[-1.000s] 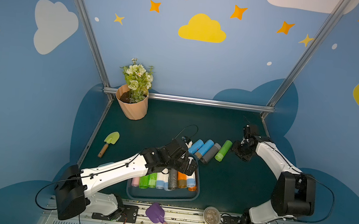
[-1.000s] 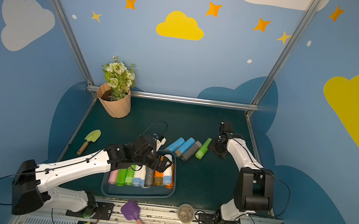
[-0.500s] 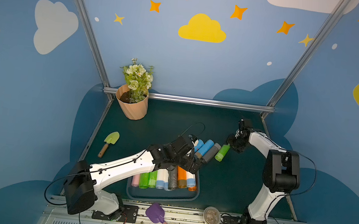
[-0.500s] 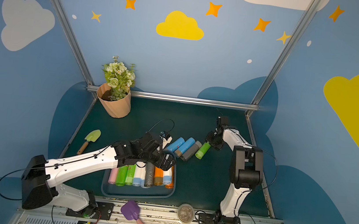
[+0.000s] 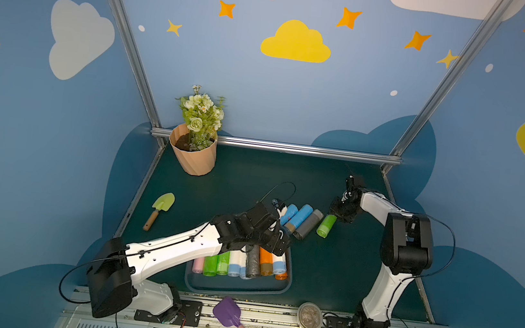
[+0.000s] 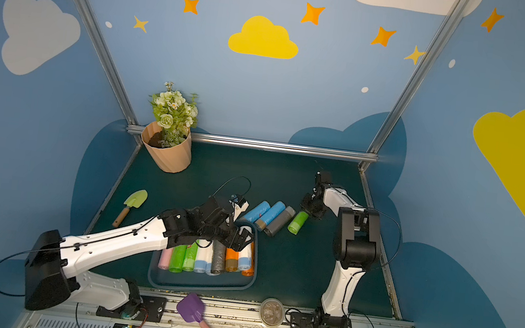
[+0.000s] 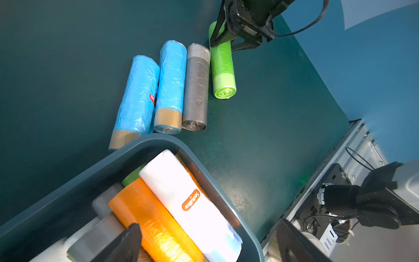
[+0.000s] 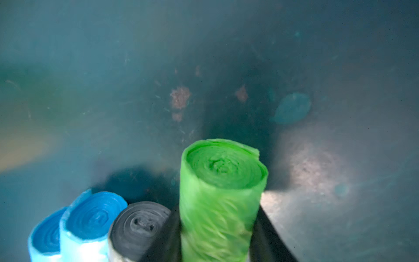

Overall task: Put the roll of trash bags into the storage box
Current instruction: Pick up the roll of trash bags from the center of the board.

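**Right end effector** [image 8: 217, 209] clamped on the far end of the green roll [image 8: 221, 181]. One finger lies against each flank, and the right wrist view, though blurred, shows no gap on either side. The roll lies on its side on the table [image 5: 253, 177], outside the storage box [image 5: 236, 292] and near the box corner that faces the loose rolls. Just beside it lies a grey roll [image 7: 196, 86], then two blue rolls [image 7: 171, 77]. One finger stands in the narrow cleft between green and grey.

**Left end effector** [image 7: 208, 224] spread wide and empty, hovering over that same corner of the box. Below it a white roll [image 7: 186, 192] and an orange roll [image 7: 154, 222] lie on the stored row [image 5: 243, 265].

**Step in hand, as judged:** the lift.
- The hold sits at one end rather than mid-length, so the free end is likely to droop.
- A firm squeeze and a slow, vertical rise should keep the roll from pivoting and from dragging its grey neighbour.
- The carry must clear the raised rim and the left end effector, which occupies the shortest path.
- In both top views a bare strip of box floor shows along the side away from the loose rolls. Lowering the roll there before opening seems safer than dropping it onto the stack.
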